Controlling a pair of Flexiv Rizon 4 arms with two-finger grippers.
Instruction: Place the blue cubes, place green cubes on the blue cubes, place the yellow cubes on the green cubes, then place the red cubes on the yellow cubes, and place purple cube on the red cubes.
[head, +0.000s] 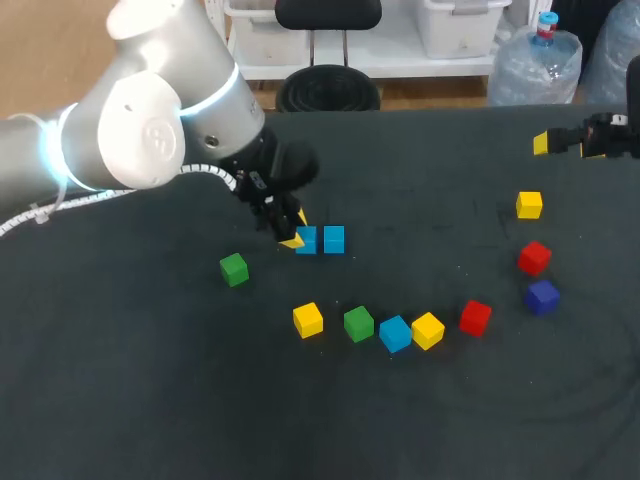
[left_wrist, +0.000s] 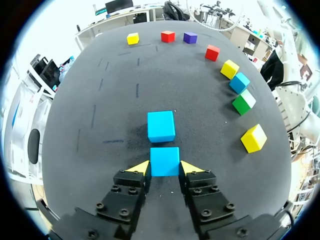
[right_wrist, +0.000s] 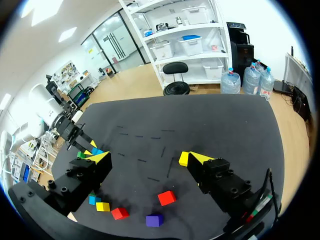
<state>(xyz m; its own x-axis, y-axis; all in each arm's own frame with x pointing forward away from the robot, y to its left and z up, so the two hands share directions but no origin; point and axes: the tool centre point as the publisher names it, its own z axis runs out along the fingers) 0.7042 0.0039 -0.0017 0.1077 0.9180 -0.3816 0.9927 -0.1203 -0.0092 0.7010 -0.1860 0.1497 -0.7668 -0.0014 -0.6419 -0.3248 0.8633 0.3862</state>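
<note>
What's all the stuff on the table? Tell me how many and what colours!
Blue cubes: three, blue; two side by side mid-table, one in the near row.
Green cubes: two, green; one alone left, one in the row.
Yellow cubes: three, yellow; two in the row, one far right.
Red cubes: two, red; one ending the row, one right.
Purple cube: one, purple; right, beside a red cube.
Left gripper: one, yellow-tipped; shut on one paired blue cube.
Right gripper: one, yellow-tipped; open, empty, far right edge.
</note>
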